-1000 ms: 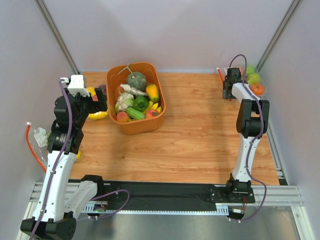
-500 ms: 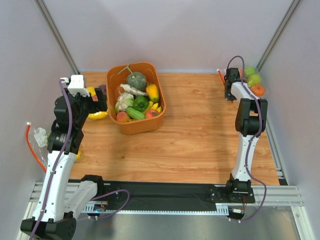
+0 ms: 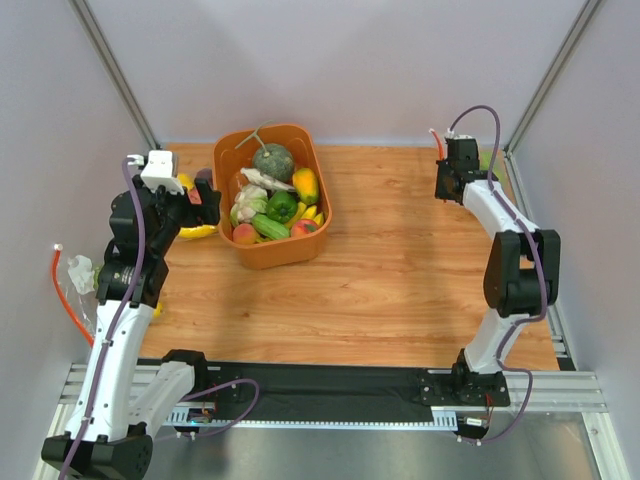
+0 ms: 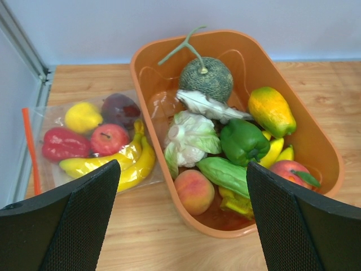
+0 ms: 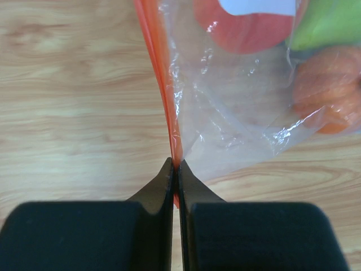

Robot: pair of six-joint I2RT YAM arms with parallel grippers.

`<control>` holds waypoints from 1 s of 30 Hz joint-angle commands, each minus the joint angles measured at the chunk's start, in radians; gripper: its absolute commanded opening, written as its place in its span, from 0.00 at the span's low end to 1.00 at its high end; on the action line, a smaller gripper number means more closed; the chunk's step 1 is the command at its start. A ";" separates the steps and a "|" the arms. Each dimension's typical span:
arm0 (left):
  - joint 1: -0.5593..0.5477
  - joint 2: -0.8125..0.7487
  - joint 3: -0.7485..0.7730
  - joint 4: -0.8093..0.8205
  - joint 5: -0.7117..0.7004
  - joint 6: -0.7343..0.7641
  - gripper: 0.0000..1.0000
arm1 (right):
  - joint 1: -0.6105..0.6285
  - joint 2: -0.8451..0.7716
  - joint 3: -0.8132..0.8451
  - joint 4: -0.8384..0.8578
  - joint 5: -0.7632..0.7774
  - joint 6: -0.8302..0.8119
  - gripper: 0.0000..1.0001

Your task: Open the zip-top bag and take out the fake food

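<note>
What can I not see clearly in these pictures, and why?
- Right wrist view: the zip-top bag runs past the top and right edges, so its fake food cannot be counted; the white label is cut off.
- Same view: the right gripper pinches the zip strip; whether the zip is open is unclear.
- Top view: the right gripper hides nearly all of that bag.
</note>
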 commanded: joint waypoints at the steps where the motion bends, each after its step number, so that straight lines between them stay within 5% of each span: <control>1: 0.002 0.003 -0.018 0.071 0.119 -0.012 0.99 | 0.041 -0.130 -0.100 0.118 -0.060 0.115 0.00; 12: -0.071 0.063 -0.029 0.091 0.201 0.004 0.99 | 0.221 -0.449 -0.358 0.243 -0.091 0.194 0.00; 23: -0.387 0.084 -0.006 0.071 0.106 -0.107 0.99 | 0.351 -0.828 -0.583 0.286 -0.111 0.289 0.00; 30: -0.642 0.205 -0.049 0.256 -0.014 -0.227 0.99 | 0.383 -0.971 -0.656 0.252 -0.149 0.312 0.00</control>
